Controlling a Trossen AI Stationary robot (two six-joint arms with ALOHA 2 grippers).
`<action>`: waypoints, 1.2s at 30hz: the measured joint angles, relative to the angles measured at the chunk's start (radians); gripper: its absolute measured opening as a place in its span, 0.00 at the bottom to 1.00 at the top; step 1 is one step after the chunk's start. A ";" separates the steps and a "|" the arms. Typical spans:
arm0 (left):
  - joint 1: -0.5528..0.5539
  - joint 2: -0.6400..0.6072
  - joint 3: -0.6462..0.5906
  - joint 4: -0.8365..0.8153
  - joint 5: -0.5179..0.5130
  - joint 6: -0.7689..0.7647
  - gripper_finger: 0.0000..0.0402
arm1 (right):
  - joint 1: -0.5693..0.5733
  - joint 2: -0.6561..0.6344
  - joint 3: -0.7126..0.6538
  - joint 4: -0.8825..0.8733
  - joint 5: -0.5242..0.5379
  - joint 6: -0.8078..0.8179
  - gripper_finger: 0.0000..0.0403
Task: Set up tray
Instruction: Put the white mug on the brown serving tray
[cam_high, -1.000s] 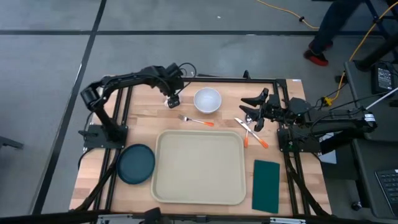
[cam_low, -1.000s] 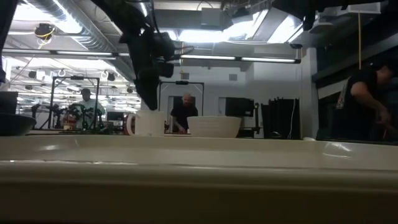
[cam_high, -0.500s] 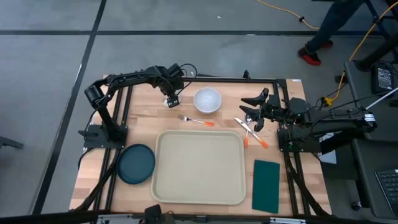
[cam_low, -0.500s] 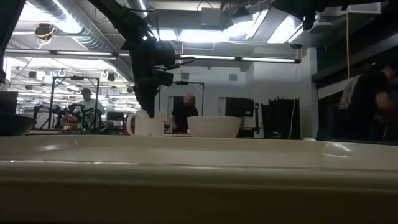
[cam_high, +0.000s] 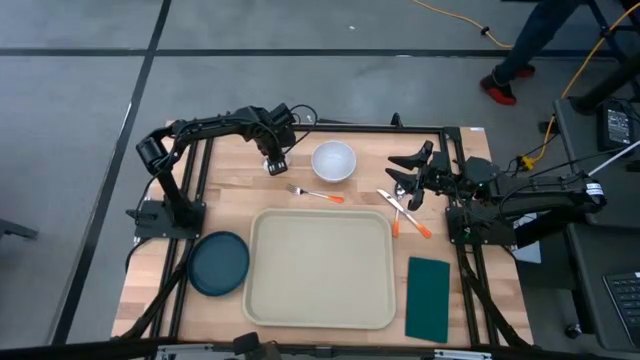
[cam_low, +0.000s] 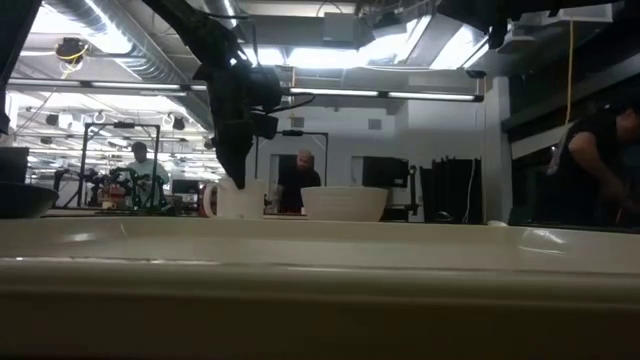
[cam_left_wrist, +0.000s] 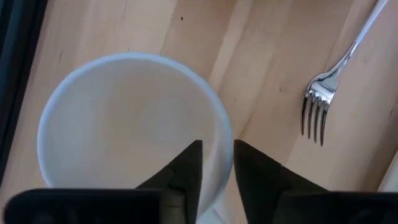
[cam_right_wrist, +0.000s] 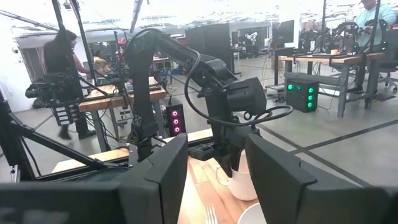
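The cream tray (cam_high: 320, 212) lies at the table's near middle. A white mug (cam_low: 240, 200) stands on the wood at the far left, left of the white bowl (cam_high: 333, 161). My left gripper (cam_left_wrist: 216, 146) points down over the mug (cam_left_wrist: 124, 124) and is closing on its rim; in the high view the gripper (cam_high: 275, 160) hides most of the mug. My right gripper (cam_high: 405, 170) hangs level and open above the table's far right, with nothing between its fingers. Its wrist view shows the left arm and the mug (cam_right_wrist: 242, 180). My left gripper has the mug's rim wall (cam_left_wrist: 219, 134) between its two fingers, one finger (cam_left_wrist: 186, 168) inside the mug and the other (cam_left_wrist: 252, 168) outside. The fingers come from above, pointing down. The mug stands upright on the table.
A fork (cam_high: 315, 193) lies between mug, bowl and tray. More cutlery with orange handles (cam_high: 405, 212) lies under my right gripper. A round dark teal plate (cam_high: 219, 263) sits left of the tray, a dark green napkin (cam_high: 428, 298) right of it. People stand beyond the table.
My left gripper has sunk a little, down onto the mug's rim; the mug has stayed where it was.
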 joint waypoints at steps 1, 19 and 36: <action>0.000 0.003 0.000 -0.001 0.000 -0.004 0.17 | 0.000 0.000 0.000 0.000 0.000 0.000 0.42; -0.010 -0.006 0.051 -0.031 -0.005 -0.056 0.01 | 0.000 0.000 0.000 -0.004 0.001 0.003 0.42; -0.140 -0.015 0.501 -0.281 -0.002 -0.079 0.01 | 0.000 0.000 0.000 -0.011 0.083 -0.016 0.42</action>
